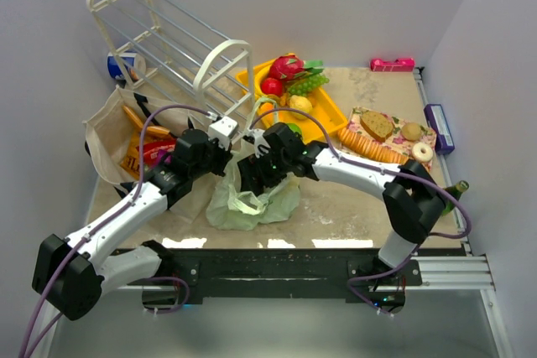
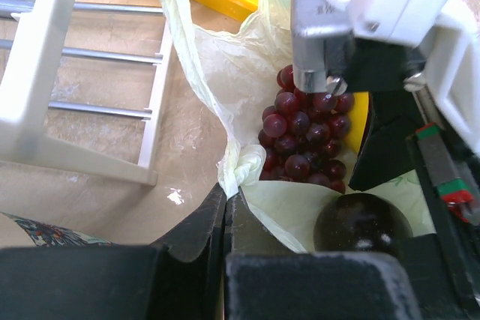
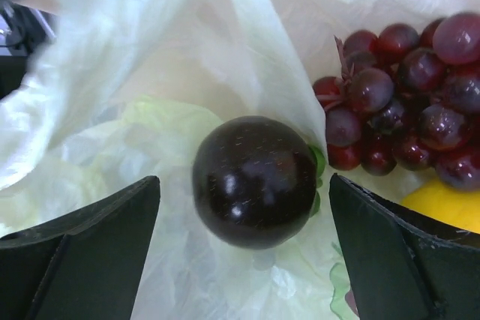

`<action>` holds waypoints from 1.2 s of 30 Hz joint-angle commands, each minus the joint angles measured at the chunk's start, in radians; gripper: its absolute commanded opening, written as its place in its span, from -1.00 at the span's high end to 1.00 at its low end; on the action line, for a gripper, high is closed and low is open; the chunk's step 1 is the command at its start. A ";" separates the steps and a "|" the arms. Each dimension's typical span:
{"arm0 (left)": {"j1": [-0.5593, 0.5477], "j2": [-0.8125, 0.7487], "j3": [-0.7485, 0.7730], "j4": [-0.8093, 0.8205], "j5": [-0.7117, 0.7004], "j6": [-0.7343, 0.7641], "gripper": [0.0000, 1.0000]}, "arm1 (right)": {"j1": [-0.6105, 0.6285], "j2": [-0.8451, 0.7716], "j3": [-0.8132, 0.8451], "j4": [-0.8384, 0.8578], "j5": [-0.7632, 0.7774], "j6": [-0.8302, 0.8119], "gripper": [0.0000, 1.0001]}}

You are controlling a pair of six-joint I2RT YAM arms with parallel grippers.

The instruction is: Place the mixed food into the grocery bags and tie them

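one glossy round dark fruit [image 3: 253, 181], crinkly pale-green bag [image 3: 135, 88]

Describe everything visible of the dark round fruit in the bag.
The dark fruit is a glossy, near-black purple ball, plastic-looking, with a bit of green leaf on one side. It lies loose on the film inside the pale-green bag, between the open right fingers, touching neither, next to the grapes.

A white rack [image 1: 168, 37] lies tipped beside a yellow tray [image 1: 329, 113]; a pink object [image 1: 392, 64] sits by the back wall
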 commanded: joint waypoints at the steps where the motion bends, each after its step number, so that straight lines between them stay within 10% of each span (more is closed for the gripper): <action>1: -0.003 -0.025 -0.002 0.063 0.004 -0.001 1.00 | 0.005 -0.068 0.064 -0.009 0.021 -0.006 -0.97; 17: -0.004 -0.020 -0.002 0.061 -0.005 0.004 1.00 | -0.215 -0.224 0.191 -0.057 0.332 -0.027 -0.97; 36: -0.004 -0.006 0.004 0.060 -0.001 0.011 1.00 | -0.390 0.174 0.343 0.011 0.345 -0.013 -0.88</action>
